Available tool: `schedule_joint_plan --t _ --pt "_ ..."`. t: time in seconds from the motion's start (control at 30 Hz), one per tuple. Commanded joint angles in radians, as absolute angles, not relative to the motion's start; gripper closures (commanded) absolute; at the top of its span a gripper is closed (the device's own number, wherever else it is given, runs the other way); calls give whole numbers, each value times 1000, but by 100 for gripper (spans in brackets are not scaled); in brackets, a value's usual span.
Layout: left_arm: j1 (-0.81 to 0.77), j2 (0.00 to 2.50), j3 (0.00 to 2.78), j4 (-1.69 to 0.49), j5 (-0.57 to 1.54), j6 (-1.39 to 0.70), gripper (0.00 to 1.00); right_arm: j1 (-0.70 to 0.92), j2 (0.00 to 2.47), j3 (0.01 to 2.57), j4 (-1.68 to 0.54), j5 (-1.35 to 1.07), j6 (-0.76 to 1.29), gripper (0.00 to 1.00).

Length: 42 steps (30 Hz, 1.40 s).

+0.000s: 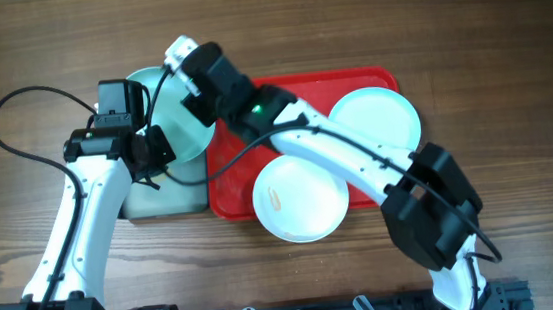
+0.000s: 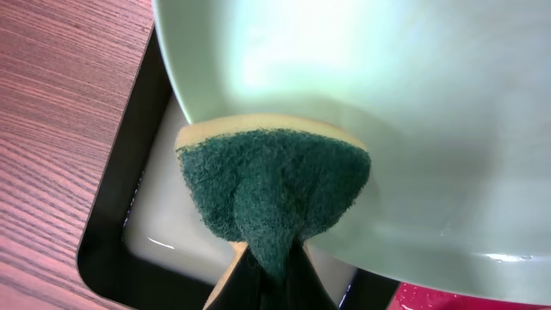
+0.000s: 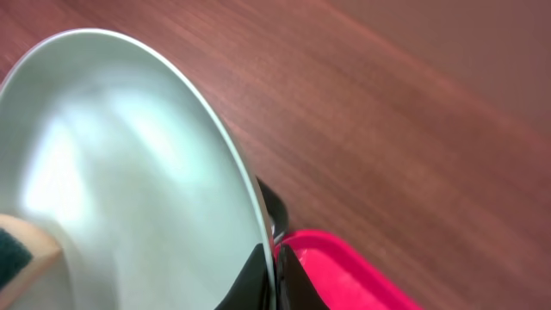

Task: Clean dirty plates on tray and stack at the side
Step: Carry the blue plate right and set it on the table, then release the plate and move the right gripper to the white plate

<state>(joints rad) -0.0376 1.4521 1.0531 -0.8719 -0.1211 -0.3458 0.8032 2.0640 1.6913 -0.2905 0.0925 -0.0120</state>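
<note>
You're scrubbing: right pincer [image 3: 274,274] clamps the pale-blue round plastic plate [image 3: 129,172], left pincer [image 2: 265,280] pinches the green sponge [image 2: 275,185] against it; next, set the plate down.

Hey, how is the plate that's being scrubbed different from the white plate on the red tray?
The held plate is pale blue, tilted, clamped at its rim by the right gripper; the white plate lies flat on the red tray. The sponge presses on the held plate; the white one is untouched and has a yellowish smear. Both are round and shallow.
</note>
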Motion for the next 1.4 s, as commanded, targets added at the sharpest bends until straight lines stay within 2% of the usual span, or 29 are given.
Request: schedule_joint_plan --t 0.0,0.2,0.47,0.7,0.83,1.07,1.37 --pt "-43 1441 1059 -867 -112 -355 96 723 2012 1709 -313 -118 116 96" --pt "-43 1441 1059 -854 -112 -356 96 552 1915 1709 -441 -229 270 96" --pt "-43 1441 1059 -819 -48 -356 96 247 1872 1709 -652 -421 270 96" --pt "-43 1441 1059 -804 -48 -355 96 -65 1872 1709 -810 -413 261 96" --pt "-43 1441 1059 -804 -43 -355 96 -210 1875 1691 -834 -237 264 96" --pt "-44 1441 1059 -804 -41 -355 96 -312 1876 1567 -811 3 297 96" --pt "-44 1441 1059 -804 -41 -355 96 -323 1877 1378 -619 39 326 96"
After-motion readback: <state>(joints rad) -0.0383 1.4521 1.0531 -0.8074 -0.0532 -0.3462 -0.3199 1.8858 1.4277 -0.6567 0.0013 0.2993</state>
